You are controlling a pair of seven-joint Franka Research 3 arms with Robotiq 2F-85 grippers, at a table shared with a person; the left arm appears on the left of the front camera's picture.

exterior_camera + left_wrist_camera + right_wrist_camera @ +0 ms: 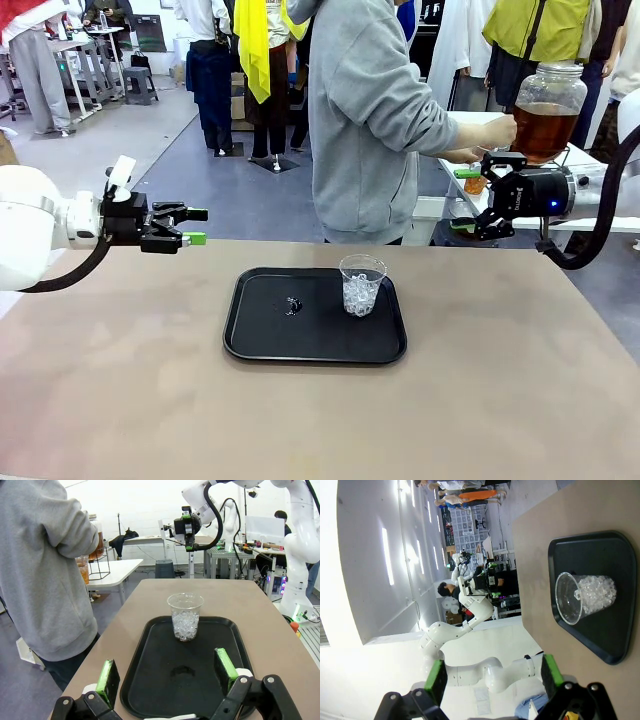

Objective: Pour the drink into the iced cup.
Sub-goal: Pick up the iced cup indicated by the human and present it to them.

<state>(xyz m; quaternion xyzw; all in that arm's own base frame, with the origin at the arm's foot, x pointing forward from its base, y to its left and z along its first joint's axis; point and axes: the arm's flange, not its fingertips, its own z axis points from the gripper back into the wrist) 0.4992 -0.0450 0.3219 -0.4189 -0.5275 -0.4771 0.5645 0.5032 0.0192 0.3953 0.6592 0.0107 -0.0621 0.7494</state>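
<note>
Ice fills the lower part of the clear cup (pixel 361 285), which stands upright on the right half of the black tray (pixel 260 340) in the middle of the surface (pixel 120 400). The drink (pixel 545 130) is well apart from it, inside the big glass jar (pixel 553 78) on a white side table (pixel 590 160) behind the right arm. The person's hand (pixel 495 132) is at the jar, and a small cup (pixel 475 185) with amber liquid seems to be just below it, but this is too small to be sure. The left fingers (pixel 195 239) and the right fingers (pixel 465 173) are spread wide and pinch nothing. I judge that pouring has not begun. To do it well, the fingers should close on the drink's vessel at its middle, carry it upright, bring its lip just above the iced cup's rim, and tilt slowly, so that nothing splashes and the light cup does not tip.
</note>
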